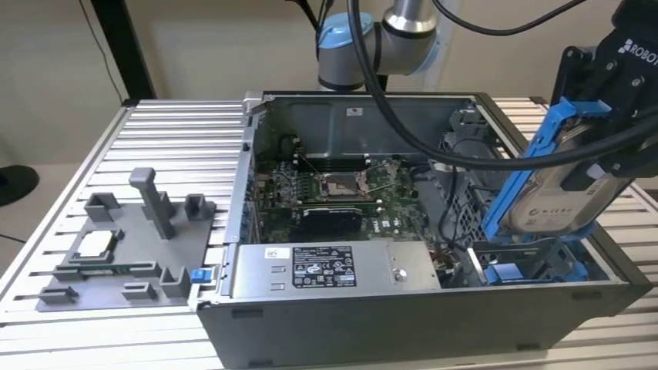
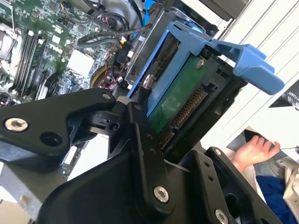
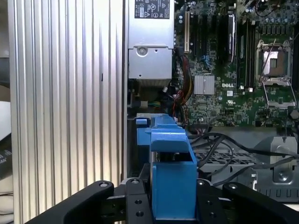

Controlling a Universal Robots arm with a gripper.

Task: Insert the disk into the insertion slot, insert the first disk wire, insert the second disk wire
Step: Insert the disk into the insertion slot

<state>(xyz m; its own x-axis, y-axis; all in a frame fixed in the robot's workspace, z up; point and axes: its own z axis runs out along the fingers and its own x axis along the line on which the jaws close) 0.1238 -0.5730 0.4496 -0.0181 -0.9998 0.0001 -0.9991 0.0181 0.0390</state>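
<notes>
My gripper (image 1: 605, 142) is shut on the disk (image 1: 560, 193), a silver drive in a bright blue carrier. It hangs tilted above the open computer case's corner at the exterior view's right. Below it lies the insertion slot (image 1: 519, 271), with blue rails in the grey cage. In the first wrist view the blue carrier (image 3: 173, 177) sits between my black fingers (image 3: 212, 205), over the blue tab of the slot (image 3: 142, 123). In the second wrist view the disk's green board and connector edge (image 2: 175, 98) show beside one finger (image 2: 140, 135). Black cables (image 3: 219, 144) lie across the perforated cage.
The grey power supply (image 1: 308, 266) runs along the case's front. The motherboard (image 1: 340, 193) lies behind it. A grey fixture plate (image 1: 123, 247) rests on the ribbed table at the exterior view's left. A person's hand (image 2: 254, 147) shows beyond the table edge.
</notes>
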